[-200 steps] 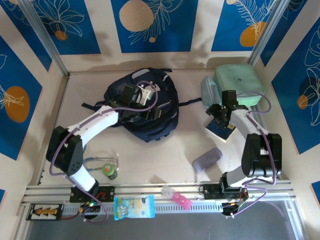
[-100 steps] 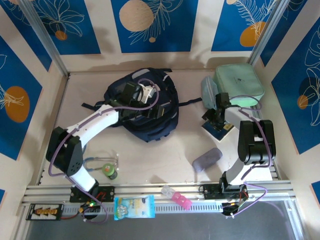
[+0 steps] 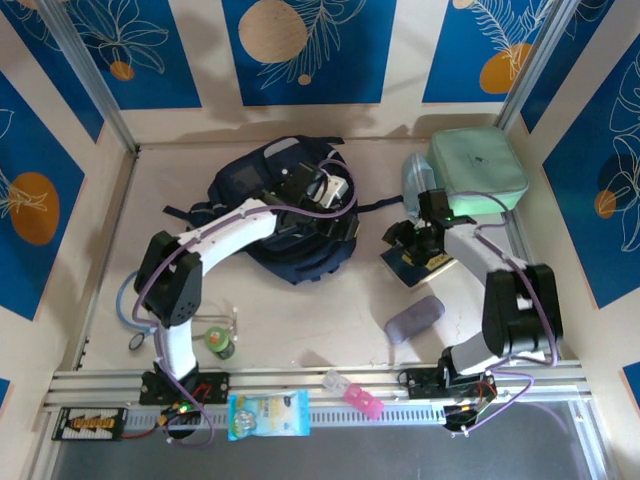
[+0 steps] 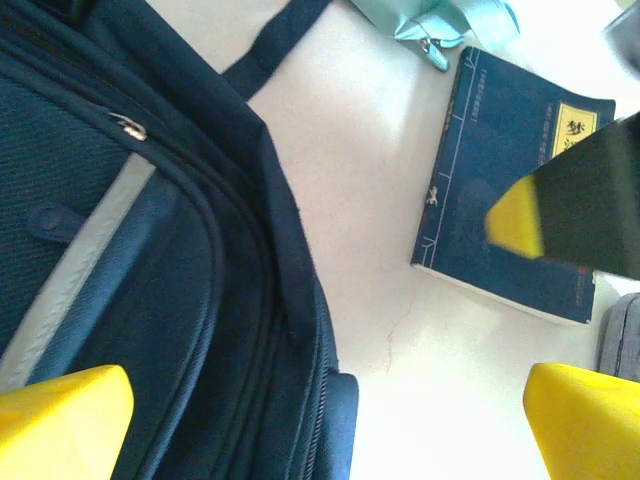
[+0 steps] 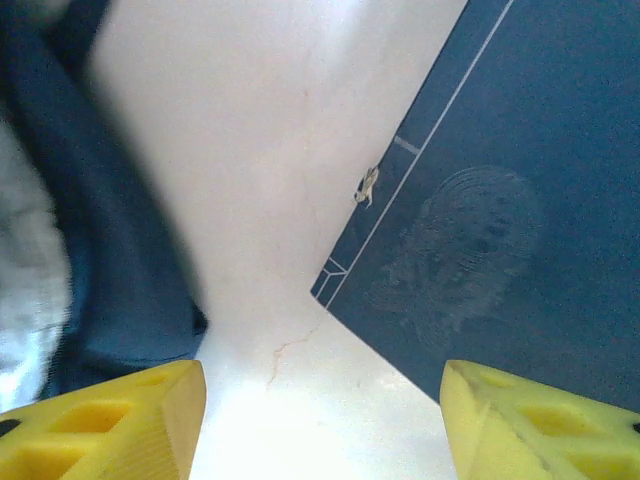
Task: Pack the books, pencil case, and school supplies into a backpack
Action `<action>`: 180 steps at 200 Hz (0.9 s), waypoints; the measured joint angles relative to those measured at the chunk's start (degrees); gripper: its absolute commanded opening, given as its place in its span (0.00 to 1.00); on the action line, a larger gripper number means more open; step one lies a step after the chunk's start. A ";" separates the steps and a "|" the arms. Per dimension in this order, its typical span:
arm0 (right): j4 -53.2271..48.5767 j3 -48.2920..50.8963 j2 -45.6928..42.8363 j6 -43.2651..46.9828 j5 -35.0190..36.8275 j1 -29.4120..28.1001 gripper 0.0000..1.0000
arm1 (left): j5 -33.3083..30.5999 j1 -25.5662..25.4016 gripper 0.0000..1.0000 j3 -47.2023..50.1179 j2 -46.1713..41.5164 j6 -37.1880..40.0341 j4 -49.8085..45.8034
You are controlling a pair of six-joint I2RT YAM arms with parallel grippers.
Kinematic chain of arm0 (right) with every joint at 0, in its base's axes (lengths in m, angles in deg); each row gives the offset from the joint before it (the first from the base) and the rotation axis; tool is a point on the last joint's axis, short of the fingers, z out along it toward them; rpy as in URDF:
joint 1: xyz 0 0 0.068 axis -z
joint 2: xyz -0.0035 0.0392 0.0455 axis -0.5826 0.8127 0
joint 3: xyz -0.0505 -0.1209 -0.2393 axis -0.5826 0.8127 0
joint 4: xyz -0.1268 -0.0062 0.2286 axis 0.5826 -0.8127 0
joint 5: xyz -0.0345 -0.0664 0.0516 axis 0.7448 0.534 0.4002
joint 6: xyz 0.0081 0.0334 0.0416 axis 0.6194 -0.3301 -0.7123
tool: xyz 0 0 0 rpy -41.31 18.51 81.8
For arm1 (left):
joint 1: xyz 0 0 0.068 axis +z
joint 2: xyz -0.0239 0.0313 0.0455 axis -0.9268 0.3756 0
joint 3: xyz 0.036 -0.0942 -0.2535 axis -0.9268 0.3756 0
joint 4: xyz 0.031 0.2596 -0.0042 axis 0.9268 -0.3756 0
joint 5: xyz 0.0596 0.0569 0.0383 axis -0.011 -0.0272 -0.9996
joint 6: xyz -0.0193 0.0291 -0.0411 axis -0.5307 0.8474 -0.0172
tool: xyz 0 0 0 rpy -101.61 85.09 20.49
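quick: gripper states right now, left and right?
Left gripper: open, empty, over the backpack edge.
Right gripper: open, empty, above the dark book.
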 measured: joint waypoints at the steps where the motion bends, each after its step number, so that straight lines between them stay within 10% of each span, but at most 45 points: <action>1: -0.17 0.09 -0.55 -0.04 0.15 0.22 0.64 | 0.00 -0.09 1.00 -0.13 0.13 0.00 -0.02; 73: -4.35 9.01 -7.91 -0.94 2.95 16.24 0.59 | -0.31 -6.43 0.91 -8.33 6.99 -0.20 -0.61; 180: -1.03 9.88 -0.35 -1.05 0.04 17.62 0.46 | -7.04 -13.68 0.63 -27.98 30.32 1.09 -1.55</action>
